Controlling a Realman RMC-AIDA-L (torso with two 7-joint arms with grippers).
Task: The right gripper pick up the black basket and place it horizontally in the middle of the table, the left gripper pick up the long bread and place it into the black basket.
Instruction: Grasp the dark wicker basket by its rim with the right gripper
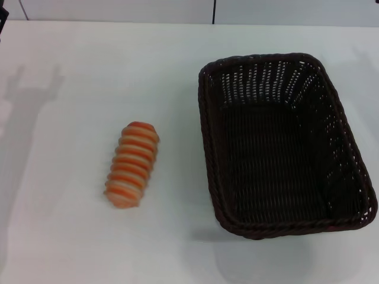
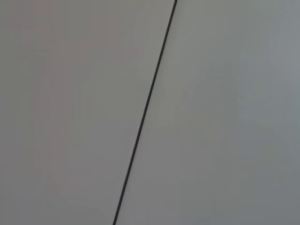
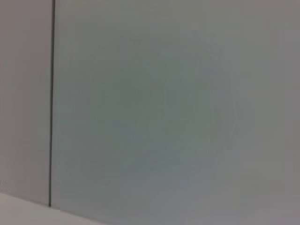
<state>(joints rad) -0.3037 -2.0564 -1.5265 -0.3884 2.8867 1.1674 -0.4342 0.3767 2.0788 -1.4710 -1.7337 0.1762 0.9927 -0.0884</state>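
Sitting lengthwise on the tabletop [image 1: 77, 71] toward the right, the black basket [image 1: 284, 148] awaits its first step, untouched. The long bread [image 1: 132, 164] lies well apart at its left. The left pincer is open; the right is not visible, so I cannot tell its state; the right pincer must reach the rim next.

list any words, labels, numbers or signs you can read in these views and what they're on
None: no view shows any readable text.
The dark woven wicker basket carries no label or tag.
The orange and cream striped long bread has only its ridged stripes.
The plain white table is unmarked.
Both wrist views show only blank pale panels split by a dark seam, with no writing.
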